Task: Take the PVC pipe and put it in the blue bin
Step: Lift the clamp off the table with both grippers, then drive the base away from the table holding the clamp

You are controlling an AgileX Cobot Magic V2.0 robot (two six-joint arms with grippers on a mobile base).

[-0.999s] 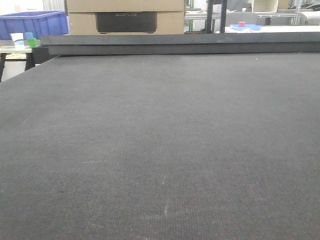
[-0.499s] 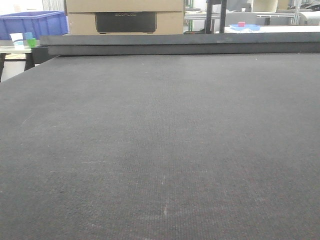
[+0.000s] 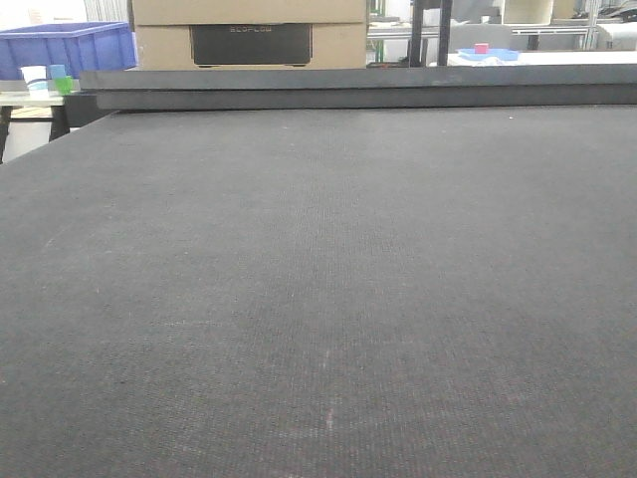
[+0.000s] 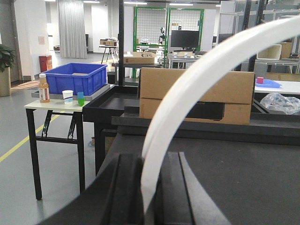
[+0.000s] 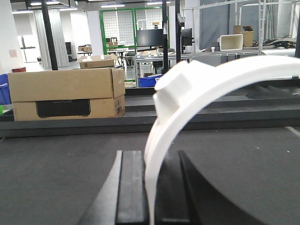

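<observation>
In the left wrist view a white PVC pipe (image 4: 197, 79) curves up and to the right out of my left gripper (image 4: 150, 161), which is shut on its lower end. In the right wrist view my right gripper (image 5: 152, 157) is shut on another white PVC pipe (image 5: 187, 101), an arc with a flat tab on its upper part. The blue bin (image 4: 77, 77) stands on a dark grey ledge behind a small side table beyond the black table's far left corner, and also shows in the front view (image 3: 65, 48). Neither gripper nor pipe appears in the front view.
A cardboard box (image 4: 197, 96) sits on a black ledge at the far edge of the black felt table (image 3: 318, 279). The side table (image 4: 56, 104) by the bin carries a bottle (image 4: 44, 89) and small cups (image 4: 68, 96).
</observation>
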